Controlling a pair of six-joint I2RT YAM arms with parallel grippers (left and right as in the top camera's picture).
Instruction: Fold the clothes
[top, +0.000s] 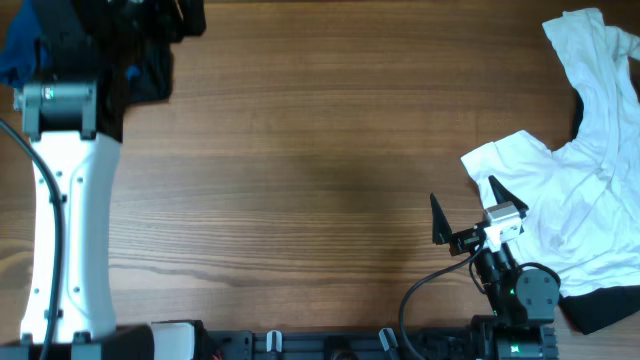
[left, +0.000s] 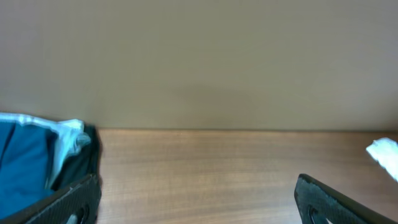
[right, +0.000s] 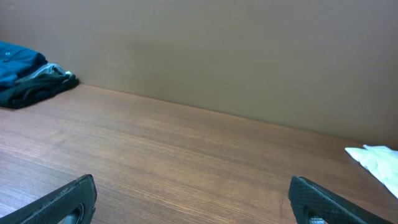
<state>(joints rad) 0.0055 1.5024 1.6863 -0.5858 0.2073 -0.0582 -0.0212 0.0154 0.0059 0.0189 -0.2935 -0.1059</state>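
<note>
The clothes lie in two heaps. A crumpled white shirt (top: 590, 190) is spread along the right edge of the wooden table (top: 300, 180), with a black garment (top: 605, 305) under its near end. A blue garment (top: 20, 55) and dark cloth (top: 150, 75) are piled at the far left corner. My right gripper (top: 468, 205) stands open just left of the white shirt, over bare wood, holding nothing. In the left wrist view my left gripper (left: 199, 208) is open and empty, beside the blue garment (left: 22, 165). The right wrist view shows my right gripper (right: 196, 205) with bare wood between its fingers.
The left arm's white body (top: 65, 230) runs along the table's left side. A plain beige wall (right: 217, 50) stands behind the table's far edge. The arm bases and cables (top: 430, 290) sit at the near edge.
</note>
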